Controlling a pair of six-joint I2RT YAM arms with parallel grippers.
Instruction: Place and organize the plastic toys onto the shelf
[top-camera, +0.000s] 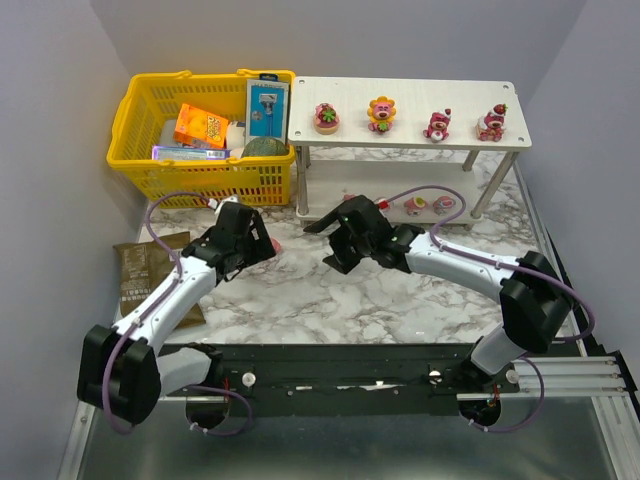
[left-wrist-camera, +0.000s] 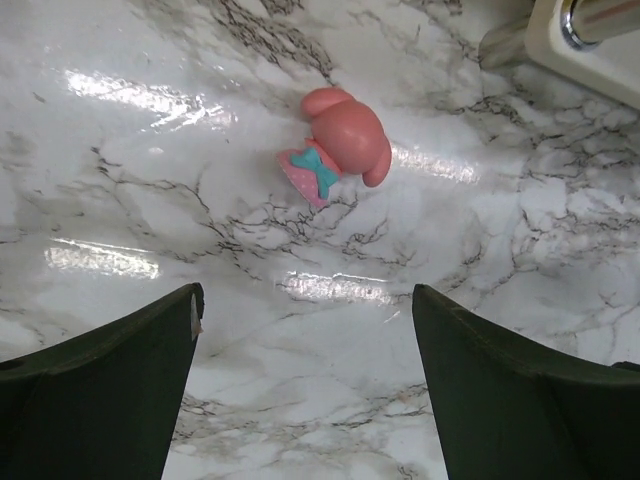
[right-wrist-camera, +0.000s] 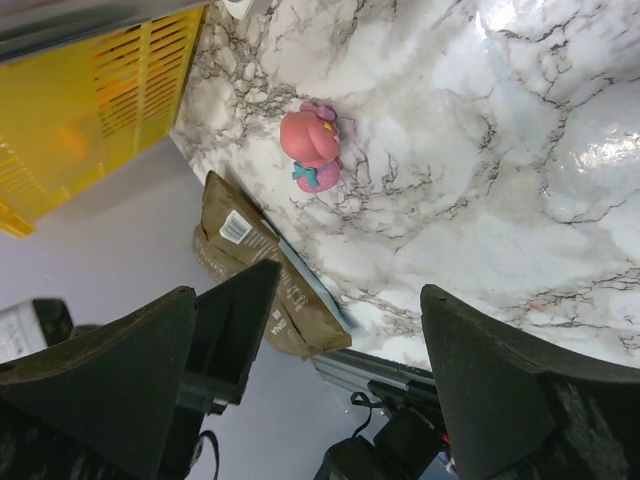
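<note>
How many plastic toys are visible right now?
8: four toys along the shelf top, three below it, one lying on the table near the left gripper. The right gripper may hide more.

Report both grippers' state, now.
Left gripper: open, holding nothing; a pink toy lies ahead of it, untouched.
Right gripper: open, holding nothing.

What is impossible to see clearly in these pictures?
Top view: jaws of the left arm cover most of the pink toy.
Top view: upper board of the shelf and the right arm hide part of its lower tier.
Left wrist: frame edge cuts off the shelf.
</note>
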